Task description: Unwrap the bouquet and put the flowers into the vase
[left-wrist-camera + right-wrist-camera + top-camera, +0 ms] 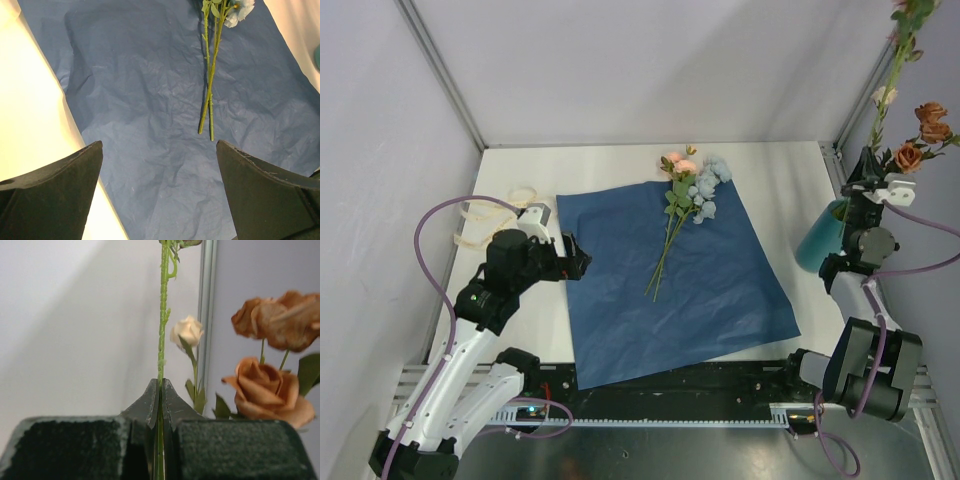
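The bouquet lies unwrapped: its dark blue paper (700, 290) is spread flat mid-table, with pink and pale-blue flowers (688, 190) lying on its far part. Their green stems (210, 90) show ahead in the left wrist view. My left gripper (575, 262) hovers open over the paper's left edge, nothing between its fingers (55, 195). The teal vase (818, 238) stands at the right edge, with orange-brown roses (923, 130) rising near it. My right gripper (873, 185), above the vase, is shut on an upright green flower stem (162, 315); orange roses (270, 390) stand beside it.
A cream ribbon (485, 215) lies loose on the table at the left, beyond the left arm. White walls and metal corner posts (440, 70) enclose the table. A cream bud (187, 330) stands just behind the held stem.
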Available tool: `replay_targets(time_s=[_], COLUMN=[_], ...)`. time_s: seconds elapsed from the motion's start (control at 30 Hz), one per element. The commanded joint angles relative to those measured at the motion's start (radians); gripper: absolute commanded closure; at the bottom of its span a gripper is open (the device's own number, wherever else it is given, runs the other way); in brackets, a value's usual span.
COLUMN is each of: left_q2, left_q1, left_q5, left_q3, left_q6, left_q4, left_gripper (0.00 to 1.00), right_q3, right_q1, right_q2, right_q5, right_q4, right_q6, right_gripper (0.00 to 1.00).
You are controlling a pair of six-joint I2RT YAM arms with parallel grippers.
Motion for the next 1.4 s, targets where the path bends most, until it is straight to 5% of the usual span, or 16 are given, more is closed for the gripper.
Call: replay_targets(time_s=[0.0, 0.4, 1.37], left_q2=[-0.010, -0.016, 0.011], left_q1=[0.005, 0.006, 0.005], left_q5=[0.013, 0.017, 0.038], left_q3=[-0.002, 0.001, 0.007], left_q6=[0.019, 0.020, 0.023], left_q4=[0.011, 0.011, 0.010], left_gripper=[0.00, 0.00, 0.00], right_q3=[0.099, 0.213, 0.211], right_q1=[-0.035, -0.070, -0.034], right_q2=[0.012, 0.114, 0.230], right_q5=[-0.072, -0.175, -0.166], right_q4=[0.222, 0.238, 0.244], right_q6=[0.100, 0.214, 0.116], right_gripper=[1.00, 1.00, 1.00])
